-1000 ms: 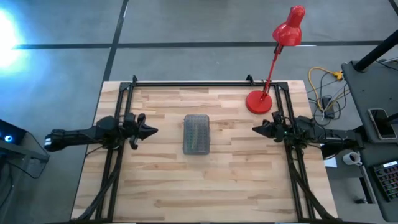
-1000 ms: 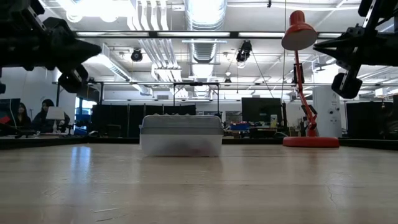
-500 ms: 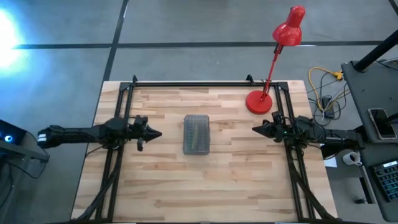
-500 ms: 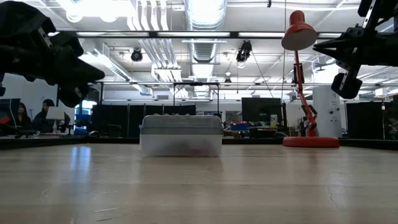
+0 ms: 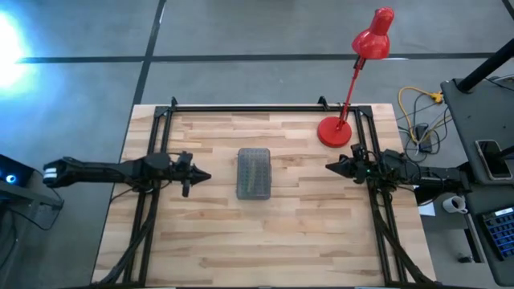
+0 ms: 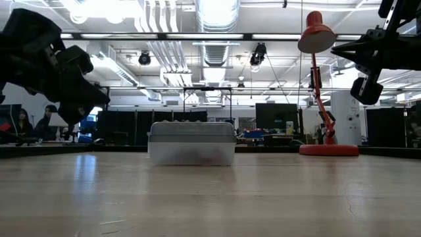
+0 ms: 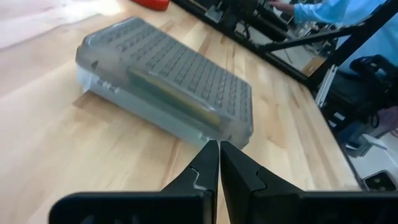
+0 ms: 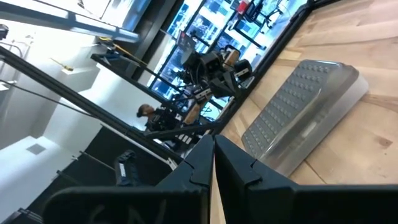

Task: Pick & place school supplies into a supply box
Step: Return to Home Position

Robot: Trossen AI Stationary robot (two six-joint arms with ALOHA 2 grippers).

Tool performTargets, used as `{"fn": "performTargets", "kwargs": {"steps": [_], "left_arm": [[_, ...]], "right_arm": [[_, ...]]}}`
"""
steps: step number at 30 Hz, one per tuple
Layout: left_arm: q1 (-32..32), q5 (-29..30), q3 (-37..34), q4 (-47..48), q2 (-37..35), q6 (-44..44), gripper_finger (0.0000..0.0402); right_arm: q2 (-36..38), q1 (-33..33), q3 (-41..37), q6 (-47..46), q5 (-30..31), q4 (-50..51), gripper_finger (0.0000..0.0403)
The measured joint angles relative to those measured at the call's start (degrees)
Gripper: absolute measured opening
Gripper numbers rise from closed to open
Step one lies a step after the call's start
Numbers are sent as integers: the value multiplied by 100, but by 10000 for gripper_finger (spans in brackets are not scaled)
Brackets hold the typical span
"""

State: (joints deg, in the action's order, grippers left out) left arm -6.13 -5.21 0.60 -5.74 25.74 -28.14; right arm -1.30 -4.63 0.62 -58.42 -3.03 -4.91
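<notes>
The supply box lies shut on the table, between my two sets of fingertips. From above, it is just ahead of my left gripper and farther ahead of my right gripper. Both point inward at it, and neither touches it. The red desk lamp stands off to one side of my right fingers, near that arm.

From table height, the box sits flat, its grey lid squarely on the clear lower half. My left gripper hangs above the wood and tips down toward it. My right gripper is higher and level.

Past my left fingers, the box is close in front of the tips. Its lid is covered in rows of small bumps, and a greenish-yellow strip shows along the seam. I cannot make out what is inside. These fingers are pressed together and hold nothing.

Past my right fingers, the box lies well ahead with its long side toward me. This pair is also closed tight and empty.

The risk, as I judge it, is on my left. Those tips are low and close to the box. If I pull back with any forward or sideways drift, they could shove the box across the wood or catch the lid edge and pop it open. On my right, a careless swing could clip the lamp.
</notes>
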Motion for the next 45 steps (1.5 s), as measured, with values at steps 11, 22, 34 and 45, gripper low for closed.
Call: {"fn": "performTargets", "kwargs": {"steps": [11, 22, 34, 45], "left_arm": [[0, 0, 0, -2, 382, 0, 0], [2, 0, 0, -7, 463, -2, 0], [2, 0, -2, -4, 463, -2, 0], [2, 0, 2, 2, 461, -2, 0]], "right_arm": [[2, -1, 0, -3, 0, 0, 9], [2, -1, 0, -3, 0, 0, 9], [2, 0, 0, -4, -1, 0, 9], [2, 1, 0, -3, 0, 0, 9]]}}
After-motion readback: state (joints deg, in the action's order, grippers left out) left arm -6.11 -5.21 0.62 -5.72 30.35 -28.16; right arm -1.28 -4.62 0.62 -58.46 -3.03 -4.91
